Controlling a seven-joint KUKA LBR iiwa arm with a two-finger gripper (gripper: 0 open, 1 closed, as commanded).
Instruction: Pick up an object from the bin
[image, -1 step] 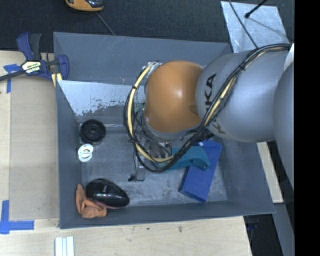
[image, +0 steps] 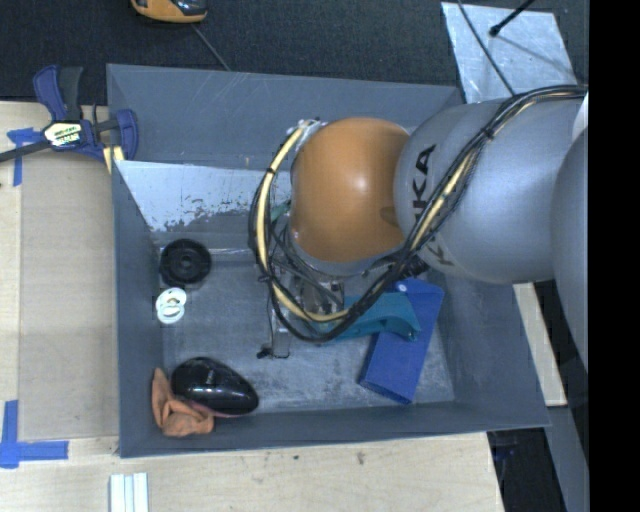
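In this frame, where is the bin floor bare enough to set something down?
Bare floor lies between the black oval thing and the blue block, along the view's lower wall. A smaller strip runs between the black disc and the gripper. The left side is crowded: orange cloth, white cap.

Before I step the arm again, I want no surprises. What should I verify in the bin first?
1. Tool inside the bin walls: ok, near the middle.
2. A thing right under the tool: not ok, bare floor shows there.
3. Nearest things located: ok, teal piece and blue block just to its right, partly under the arm.
4. Black mouse touching orange cloth, lower left: ok, away from the arm.
5. Anything held: cannot tell.
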